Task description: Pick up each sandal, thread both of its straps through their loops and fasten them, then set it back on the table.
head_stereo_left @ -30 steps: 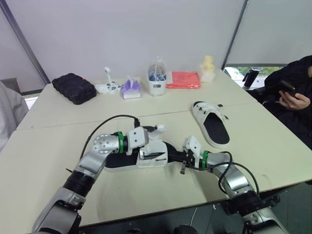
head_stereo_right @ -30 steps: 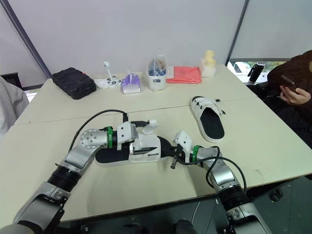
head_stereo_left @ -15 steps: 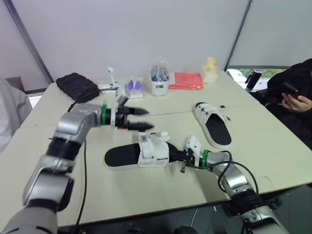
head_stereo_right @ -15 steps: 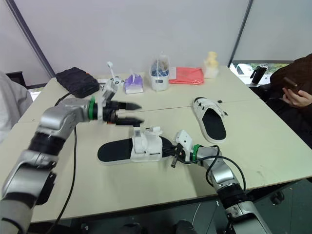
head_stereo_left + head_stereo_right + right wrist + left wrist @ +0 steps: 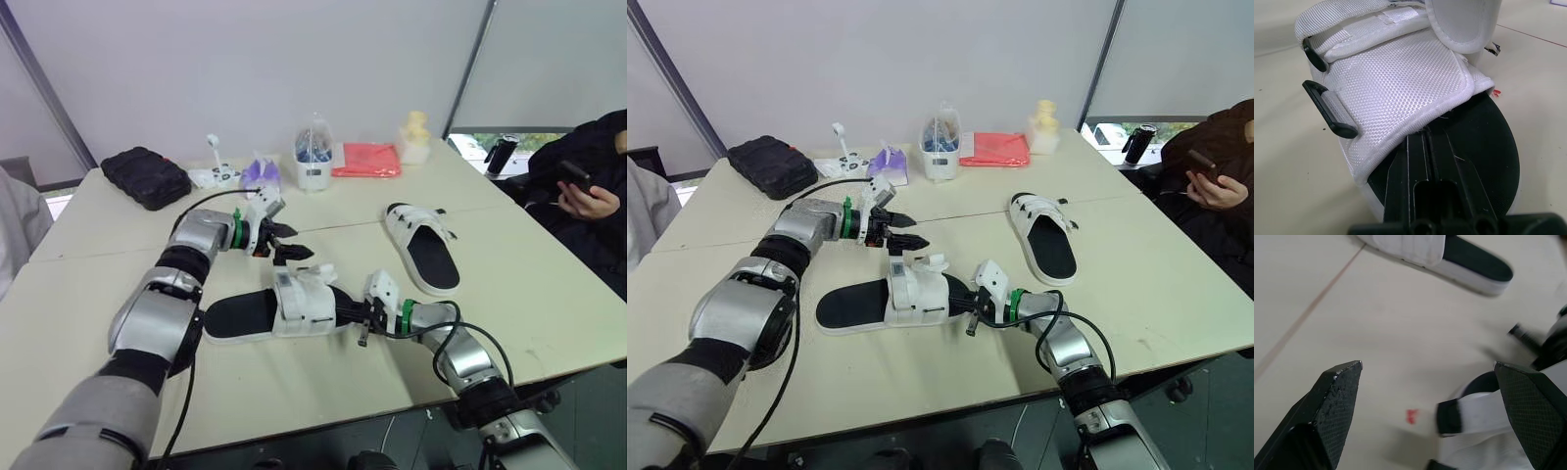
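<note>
At my right pincer [image 5: 349, 305], the near sandal [image 5: 297, 304] has the shut fingers resting on its insole.
My left pincer [image 5: 300, 241] hangs open just above its strap [image 5: 318, 271].

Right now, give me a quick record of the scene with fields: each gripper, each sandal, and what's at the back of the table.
Left gripper: open, holding nothing, above the table just beyond the near sandal
Right gripper: shut, resting on the near sandal's toe end
Near sandal: lying on the table, one strap end sticking up loose
Far sandal: on the table to the robot's right, apart from both grippers
Back of table: black pouch, red cloth
</note>
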